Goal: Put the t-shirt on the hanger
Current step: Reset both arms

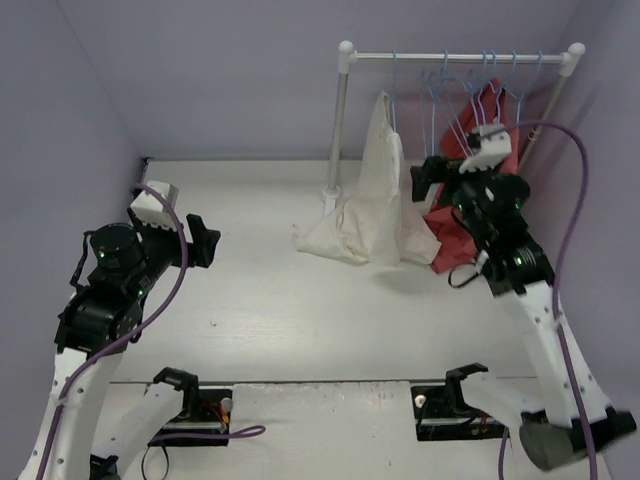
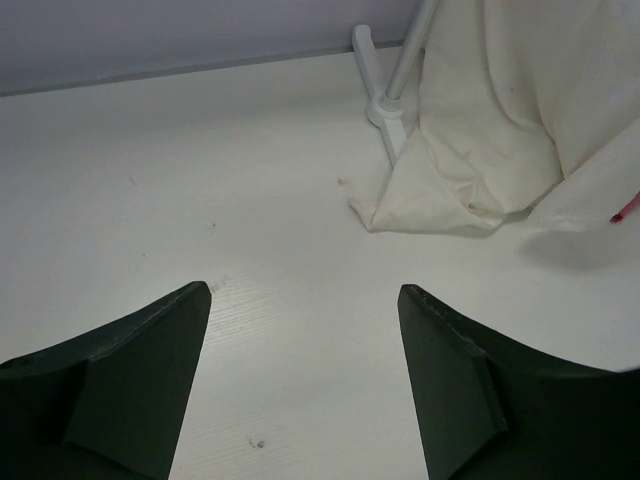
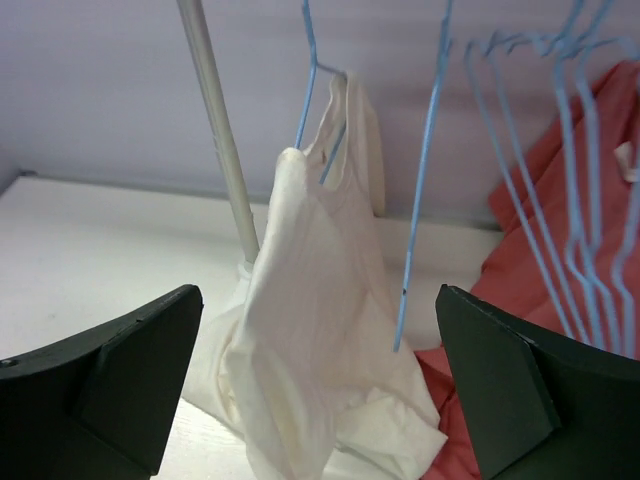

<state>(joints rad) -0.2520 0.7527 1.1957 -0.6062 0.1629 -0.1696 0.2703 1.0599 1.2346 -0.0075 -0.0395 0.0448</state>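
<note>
Hanging: cream cotton t-shirt on thin light-blue wire hanger, hook cut off in wrist view.
Left gripper: jaws apart, empty.
Right gripper: jaws apart, empty.

The t-shirt was soft matt cloth (creased throughout), the hanger thin smooth wire, the table matt white.

A robotics lab test cell, not a home: plain lavender walls box in a white wood-grain tabletop from 9 round to 3 o'clock. The black-and-white left arm at 8 o'clock and the right arm at 4 o'clock are mounted at the near edge, trailing purple cables. At 1 o'clock a small white tube clothes rail stands on the table itself — it carries thin light-blue wire hangers, a cream cotton t-shirt and a red-coral garment.
</note>
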